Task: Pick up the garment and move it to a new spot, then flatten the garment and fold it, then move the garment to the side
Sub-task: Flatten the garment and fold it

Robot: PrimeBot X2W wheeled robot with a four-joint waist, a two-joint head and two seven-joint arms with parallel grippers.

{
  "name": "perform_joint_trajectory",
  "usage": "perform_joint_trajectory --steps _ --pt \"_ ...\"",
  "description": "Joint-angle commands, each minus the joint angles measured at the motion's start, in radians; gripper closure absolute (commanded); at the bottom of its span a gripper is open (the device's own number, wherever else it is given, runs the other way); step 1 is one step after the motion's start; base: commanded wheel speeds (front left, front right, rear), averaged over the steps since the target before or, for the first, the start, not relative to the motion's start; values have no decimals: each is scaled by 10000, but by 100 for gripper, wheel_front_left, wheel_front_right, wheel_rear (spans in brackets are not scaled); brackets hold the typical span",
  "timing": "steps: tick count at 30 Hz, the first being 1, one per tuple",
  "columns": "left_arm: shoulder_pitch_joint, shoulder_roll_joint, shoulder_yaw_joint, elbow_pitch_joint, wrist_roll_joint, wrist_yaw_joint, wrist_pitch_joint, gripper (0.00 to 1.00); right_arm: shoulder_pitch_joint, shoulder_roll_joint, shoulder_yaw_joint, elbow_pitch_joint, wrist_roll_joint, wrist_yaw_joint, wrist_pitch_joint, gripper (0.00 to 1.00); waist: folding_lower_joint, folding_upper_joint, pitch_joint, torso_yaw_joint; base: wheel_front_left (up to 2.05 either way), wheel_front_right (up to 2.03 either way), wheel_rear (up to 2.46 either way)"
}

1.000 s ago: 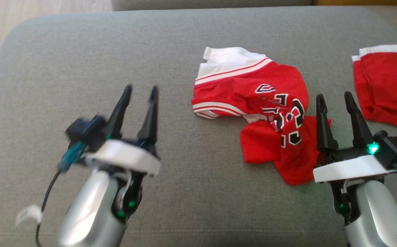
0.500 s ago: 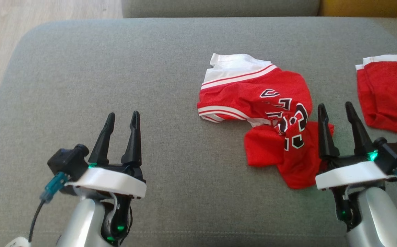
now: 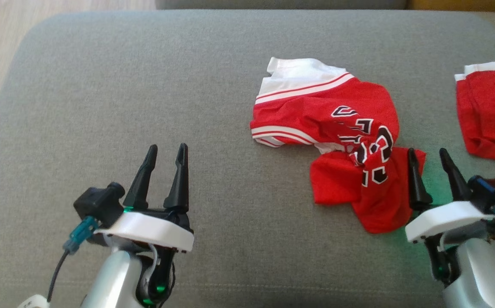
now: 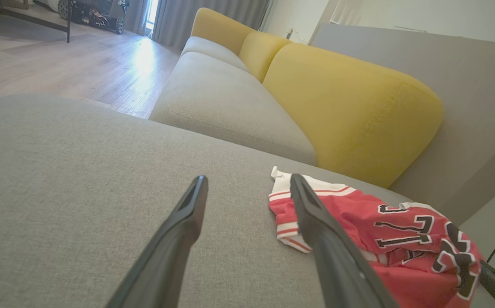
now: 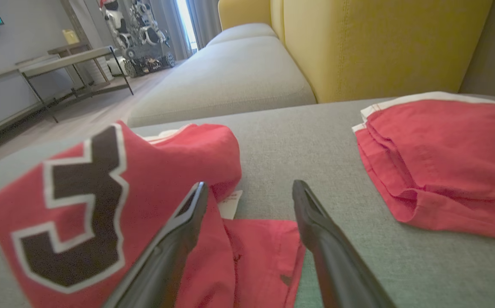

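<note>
Down at the near edge of the grey seat (image 3: 144, 85), both claws point away from the robot, fingers spread wide and nothing between them. The left claw (image 3: 168, 149) stands over bare seat, well apart from the jersey (image 3: 328, 115), which lies off to its right. The right claw (image 3: 427, 152) is much the nearer. Its left finger sits at the jersey's near red corner, and its wrist camera shows a flap of the jersey on the seat right under the gap between the fingers. Whether a fingertip touches the fabric, I can't tell.

The jersey is a crumpled heap on the right half of the seat. Its long axis runs on a slant, from the red end by the right claw, up through the twisted black-and-white lettering, to the white-banded end at the far left. I'd judge the pickup falls to the right arm: a short drop and push forward onto the near corner, then a pinch. The left arm would have to cross over to the striped edge to help.

Farther right, apart from the jersey, a second red cloth (image 3: 491, 115) lies folded. Beyond the seat stand yellow cushions (image 4: 350, 98).
</note>
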Motion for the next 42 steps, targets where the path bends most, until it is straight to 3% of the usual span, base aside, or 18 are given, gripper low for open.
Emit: perform_joint_trajectory --steps 1,13,14,15,24,33,42 --pt "-317 25 215 -288 -35 42 -120 0 -522 -212 101 -116 -152 -7 64 0 0 -1 122 82 0 0 0" --pt "-728 25 -147 -267 -188 159 -120 0 -1600 -437 -644 2193 -648 -7 1041 0 0 -1 782 592 0 0 0" --pt "-746 24 -164 -264 -200 172 -120 0 -1644 -416 -553 2342 -555 -7 1159 57 0 -1 799 617 0 0 0" --pt "-763 24 -172 -261 -211 185 -120 0 -1693 -436 -427 2393 -469 -7 1138 100 0 -1 813 636 0 0 0" --pt "-786 24 -144 -189 -339 231 -120 0 -2800 -1153 377 1710 -673 -7 -30 100 0 -1 493 596 0 0 0" --pt "-705 24 -301 -226 -553 268 -120 0 -5078 -2360 949 518 -1225 -7 -136 100 0 -1 203 632 0 0 0" --pt "-1003 24 -602 -468 -723 319 -120 0 -7009 -3174 589 1749 -1805 -7 -30 100 0 -1 866 957 0 0 0"
